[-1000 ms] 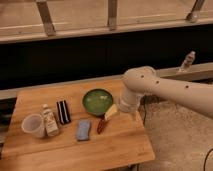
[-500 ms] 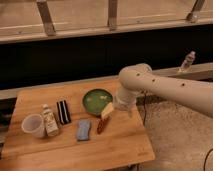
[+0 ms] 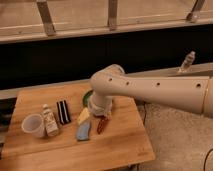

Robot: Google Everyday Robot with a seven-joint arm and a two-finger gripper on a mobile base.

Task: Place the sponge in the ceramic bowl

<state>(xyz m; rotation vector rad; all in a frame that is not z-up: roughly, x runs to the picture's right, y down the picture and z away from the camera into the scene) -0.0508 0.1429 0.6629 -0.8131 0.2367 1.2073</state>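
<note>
Sponge (image 3: 83, 131): flat on worktop (image 3: 120, 145), outside bowl (image 3: 87, 98), near it. Gripper (image 3: 92, 121): between bowl and sponge, fingers spread, holding nothing. Step judged: reach for grasp; next calls for straddling sponge, then closing.

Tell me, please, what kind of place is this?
Probably an indoor robot test area: a wooden table with loose items like the sponge and white cup, metal railings behind. The pincer hovers near the sponge.

Wooden table (image 3: 125, 146), speckled floor (image 3: 176, 136)
</note>
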